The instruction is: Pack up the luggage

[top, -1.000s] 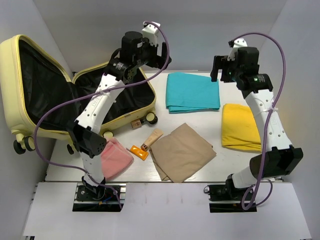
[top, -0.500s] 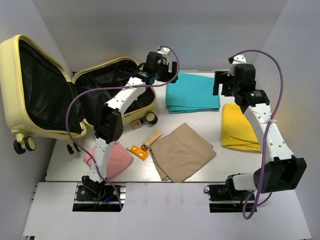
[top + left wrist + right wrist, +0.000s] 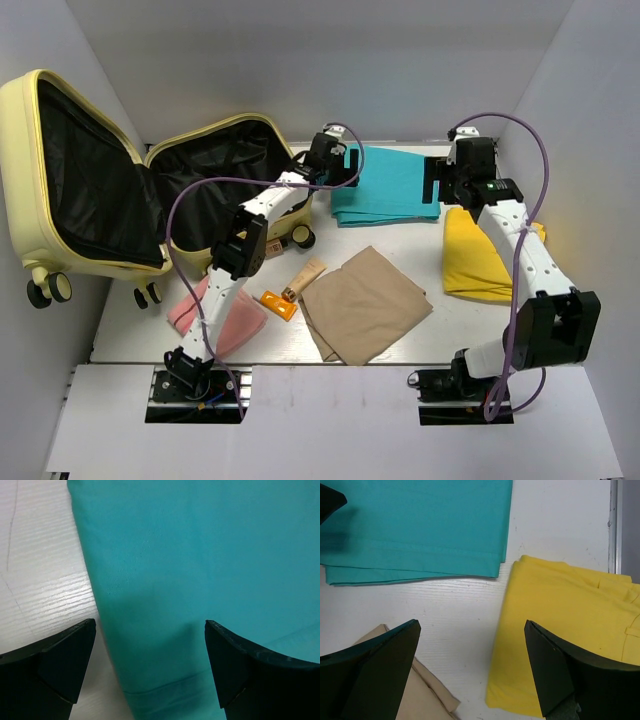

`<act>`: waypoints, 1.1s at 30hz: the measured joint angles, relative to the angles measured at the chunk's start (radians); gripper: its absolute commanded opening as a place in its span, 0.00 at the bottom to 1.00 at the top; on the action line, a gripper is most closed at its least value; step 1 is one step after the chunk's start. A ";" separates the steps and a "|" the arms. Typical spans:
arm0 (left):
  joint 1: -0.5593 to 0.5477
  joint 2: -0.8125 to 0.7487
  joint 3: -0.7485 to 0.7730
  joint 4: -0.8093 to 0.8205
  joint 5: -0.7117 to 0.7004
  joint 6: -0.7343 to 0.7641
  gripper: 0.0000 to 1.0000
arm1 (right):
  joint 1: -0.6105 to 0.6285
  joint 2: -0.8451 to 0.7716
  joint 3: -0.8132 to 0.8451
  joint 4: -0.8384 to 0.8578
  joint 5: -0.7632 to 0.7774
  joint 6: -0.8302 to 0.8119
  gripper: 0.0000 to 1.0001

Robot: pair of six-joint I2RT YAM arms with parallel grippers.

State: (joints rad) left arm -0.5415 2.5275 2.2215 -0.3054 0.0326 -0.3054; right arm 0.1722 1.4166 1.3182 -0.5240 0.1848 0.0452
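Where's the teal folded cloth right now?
In the top view, the teal cloth lies far-centre on the table, between the luggage and the yellow cloth, the open left gripper over its left edge.

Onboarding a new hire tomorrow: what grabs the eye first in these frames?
The big pale yellow suitcase stands open at the far left, black lining showing. Folded on the white table: teal cloth at the back, yellow cloth right, tan cloth centre, pink cloth near left. Both grippers are open: left gripper over the teal cloth's left edge, right gripper above the gap between teal and yellow.
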 measured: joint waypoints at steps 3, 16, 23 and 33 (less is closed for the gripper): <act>-0.004 0.029 -0.002 0.005 -0.056 -0.026 1.00 | 0.000 0.023 0.000 -0.002 0.002 0.000 0.90; -0.005 0.060 -0.014 0.049 -0.117 -0.111 0.93 | 0.000 0.069 0.000 -0.008 0.021 0.001 0.90; -0.006 0.070 -0.008 0.039 -0.095 -0.150 0.78 | 0.000 0.069 0.000 -0.007 0.036 0.002 0.90; -0.005 0.071 0.003 0.045 -0.053 -0.134 0.00 | 0.000 0.035 -0.020 0.009 0.064 0.002 0.90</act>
State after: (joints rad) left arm -0.5465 2.5980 2.2246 -0.2607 -0.0204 -0.4389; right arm 0.1722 1.4521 1.2980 -0.5152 0.2489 0.0467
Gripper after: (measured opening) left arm 0.118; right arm 0.906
